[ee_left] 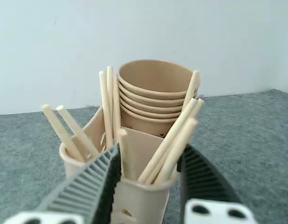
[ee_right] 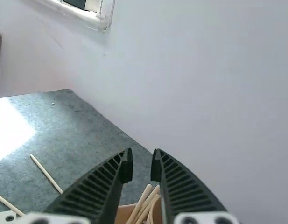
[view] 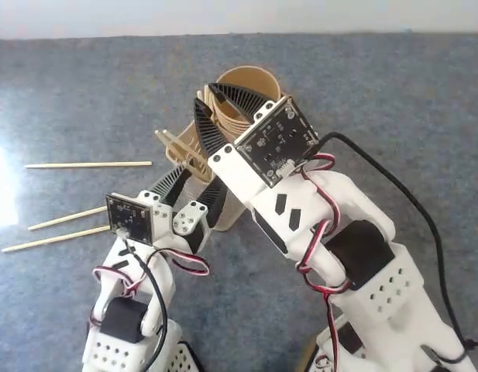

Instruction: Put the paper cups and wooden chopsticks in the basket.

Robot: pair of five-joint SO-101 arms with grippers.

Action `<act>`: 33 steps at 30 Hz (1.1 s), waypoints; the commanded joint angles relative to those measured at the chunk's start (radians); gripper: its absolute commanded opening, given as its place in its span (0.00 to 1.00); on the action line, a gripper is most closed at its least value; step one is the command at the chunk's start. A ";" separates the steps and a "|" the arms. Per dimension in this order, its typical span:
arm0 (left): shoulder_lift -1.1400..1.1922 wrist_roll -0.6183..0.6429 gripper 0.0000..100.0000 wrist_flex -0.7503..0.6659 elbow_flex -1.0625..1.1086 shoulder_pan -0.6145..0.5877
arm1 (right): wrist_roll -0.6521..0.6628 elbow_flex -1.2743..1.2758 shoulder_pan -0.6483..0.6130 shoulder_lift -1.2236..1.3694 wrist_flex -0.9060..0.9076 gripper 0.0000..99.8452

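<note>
- The basket (ee_left: 139,205), beige with several compartments, stands upright on the grey table (view: 393,93), toward the far side and about midway left to right.
- A stack of cups (ee_left: 153,88) sits upright in the far part of the basket, rims nested one above another.
- Chopsticks (ee_left: 174,140) stand in the basket's compartments. Some lean to the left, some stand upright just left of the cups, and a bundle leans right against the stack.
- Three loose chopsticks (view: 87,164) lie flat on the table, well left of the basket. One is farther back and two are nearer, roughly parallel, and all are apart from both arms.
- The left gripper (ee_left: 151,154) is at the near side of the basket with its ribbed fingers (ee_left: 94,182) spread wide.
- The basket's near wall lies between those fingers, one on its left and one on its right. I cannot tell whether either pad touches the wall.
- The right gripper (ee_right: 141,163) hangs above the basket and cups, pointing toward the far wall (ee_right: 204,70).
- Its fingers (ee_right: 181,186) are a narrow gap apart, with nothing clamped at the tips.
- In the right wrist view, the tops of a few basket chopsticks show through that gap, below the tips and not gripped.
</note>
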 commanded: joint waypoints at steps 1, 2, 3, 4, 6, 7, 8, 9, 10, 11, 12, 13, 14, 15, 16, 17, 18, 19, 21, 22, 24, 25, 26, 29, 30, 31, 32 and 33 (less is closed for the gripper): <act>-0.003 -0.011 0.19 0.025 -0.054 -0.037 | 0.012 -0.028 0.007 -0.033 -0.002 0.09; -0.005 -0.020 0.19 0.060 -0.102 -0.069 | 0.012 -0.029 0.007 -0.033 0.002 0.09; -0.005 -0.028 0.19 0.106 -0.160 -0.103 | 0.014 -0.031 0.008 -0.035 0.005 0.09; -0.005 -0.035 0.19 0.149 -0.220 -0.140 | 0.014 -0.028 0.012 -0.035 0.008 0.08; 0.000 -0.072 0.20 0.210 -0.317 -0.213 | 0.014 -0.025 0.012 -0.031 0.053 0.08; 0.003 -0.106 0.20 0.230 -0.349 -0.244 | 0.015 -0.025 0.012 -0.025 0.084 0.08; 0.003 -0.152 0.20 0.249 -0.369 -0.270 | 0.015 -0.021 0.012 -0.022 0.117 0.08; 0.003 -0.203 0.20 0.272 -0.383 -0.293 | 0.015 -0.008 0.012 -0.022 0.143 0.08; 0.003 -0.244 0.20 0.301 -0.390 -0.313 | 0.015 0.012 0.007 -0.028 0.160 0.08; 0.003 -0.275 0.20 0.334 -0.395 -0.331 | 0.015 0.037 0.005 -0.033 0.170 0.08; 0.003 -0.296 0.20 0.370 -0.397 -0.353 | 0.015 0.060 0.002 -0.033 0.177 0.08; 0.003 -0.311 0.20 0.404 -0.397 -0.376 | 0.015 0.084 -0.012 -0.033 0.179 0.08; 0.003 -0.325 0.20 0.434 -0.397 -0.404 | 0.020 0.114 -0.036 -0.033 0.179 0.08; -0.002 -0.336 0.20 0.457 -0.397 -0.437 | 0.052 0.141 -0.064 -0.033 0.179 0.08; -0.003 -0.345 0.20 0.477 -0.398 -0.479 | 0.107 0.166 -0.102 -0.035 0.180 0.08; -0.003 -0.348 0.20 0.494 -0.404 -0.528 | 0.176 0.184 -0.147 -0.035 0.186 0.08; -0.003 -0.353 0.20 0.508 -0.412 -0.588 | 0.247 0.193 -0.191 -0.035 0.206 0.08; -0.003 -0.353 0.20 0.516 -0.421 -0.657 | 0.305 0.195 -0.234 -0.035 0.232 0.08; -0.003 -0.354 0.20 0.516 -0.440 -0.802 | 0.385 0.193 -0.308 -0.035 0.280 0.08; -0.003 -0.359 0.20 0.511 -0.444 -0.879 | 0.407 0.193 -0.338 -0.035 0.297 0.08; -0.003 -0.387 0.20 0.479 -0.437 -1.016 | 0.439 0.195 -0.383 -0.025 0.321 0.08; -0.003 -0.399 0.20 0.460 -0.424 -1.077 | 0.450 0.201 -0.397 -0.021 0.328 0.08; -0.003 -0.410 0.20 0.442 -0.406 -1.132 | 0.460 0.213 -0.404 -0.012 0.326 0.08; -0.003 -0.439 0.20 0.374 -0.337 -1.258 | 0.503 0.232 -0.404 0.047 0.312 0.08; -0.003 -0.440 0.20 0.347 -0.314 -1.289 | 0.519 0.232 -0.403 0.076 0.311 0.08; -0.002 -0.442 0.20 0.318 -0.291 -1.315 | 0.537 0.229 -0.403 0.107 0.308 0.08; -0.002 -0.442 0.20 0.292 -0.274 -1.338 | 0.559 0.229 -0.403 0.137 0.297 0.08; 0.002 -0.442 0.20 0.265 -0.260 -1.359 | 0.577 0.229 -0.403 0.170 0.280 0.08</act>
